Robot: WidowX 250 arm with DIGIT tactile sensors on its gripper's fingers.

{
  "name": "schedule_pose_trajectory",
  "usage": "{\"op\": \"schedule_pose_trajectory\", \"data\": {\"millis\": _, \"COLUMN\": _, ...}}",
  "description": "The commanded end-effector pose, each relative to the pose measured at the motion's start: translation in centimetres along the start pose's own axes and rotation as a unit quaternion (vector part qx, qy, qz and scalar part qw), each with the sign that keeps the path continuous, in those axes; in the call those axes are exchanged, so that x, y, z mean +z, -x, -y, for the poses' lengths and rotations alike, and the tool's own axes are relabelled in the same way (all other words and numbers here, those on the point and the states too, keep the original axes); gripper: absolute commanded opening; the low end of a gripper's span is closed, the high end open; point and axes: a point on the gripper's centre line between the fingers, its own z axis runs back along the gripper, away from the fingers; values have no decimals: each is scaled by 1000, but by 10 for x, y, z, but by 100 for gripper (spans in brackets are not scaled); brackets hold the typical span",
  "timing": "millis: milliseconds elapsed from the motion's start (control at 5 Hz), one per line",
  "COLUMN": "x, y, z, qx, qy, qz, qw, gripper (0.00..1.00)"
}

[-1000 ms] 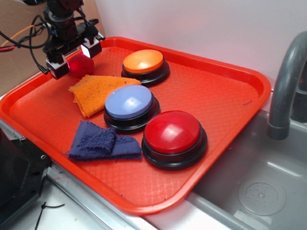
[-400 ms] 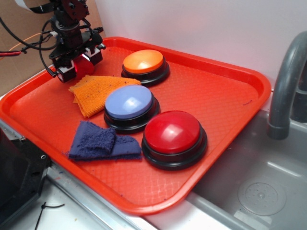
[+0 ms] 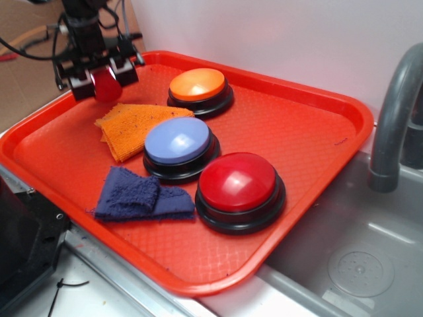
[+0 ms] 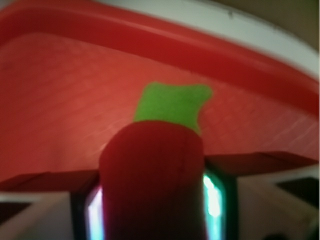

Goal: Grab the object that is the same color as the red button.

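Observation:
My gripper (image 3: 104, 74) is at the tray's far left corner, shut on the small dark-red ball (image 3: 106, 84), which it holds a little above the tray. In the wrist view the ball (image 4: 152, 180) fills the space between the two fingers, with its green tip (image 4: 172, 106) pointing away from the camera. The large glossy red button (image 3: 238, 183) on its black base sits at the front middle of the tray, well away from the gripper.
The red tray (image 3: 310, 125) also holds an orange button (image 3: 197, 84), a blue button (image 3: 178, 141), an orange cloth (image 3: 132, 125) just below the gripper, and a blue cloth (image 3: 135, 195). A grey faucet (image 3: 396, 119) and a sink (image 3: 357, 264) are at right.
The gripper closed on the ball and has lifted slightly with it; one second ago the jaws were open around it on the tray.

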Motion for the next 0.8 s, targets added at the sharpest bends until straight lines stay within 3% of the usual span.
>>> {"op": "schedule_pose_trajectory", "data": {"millis": 0, "x": 75, "y": 28, "z": 5, "qx": -231, "qy": 98, "qz": -41, "qw": 967, "gripper": 0}}
{"op": "schedule_pose_trajectory", "data": {"millis": 200, "x": 100, "y": 50, "z": 4, "qx": -345, "qy": 132, "qz": -42, "qw": 928, "gripper": 0}}
{"op": "schedule_pose_trajectory", "data": {"millis": 600, "x": 126, "y": 91, "z": -2, "qx": -424, "qy": 155, "qz": -38, "qw": 892, "gripper": 0}}
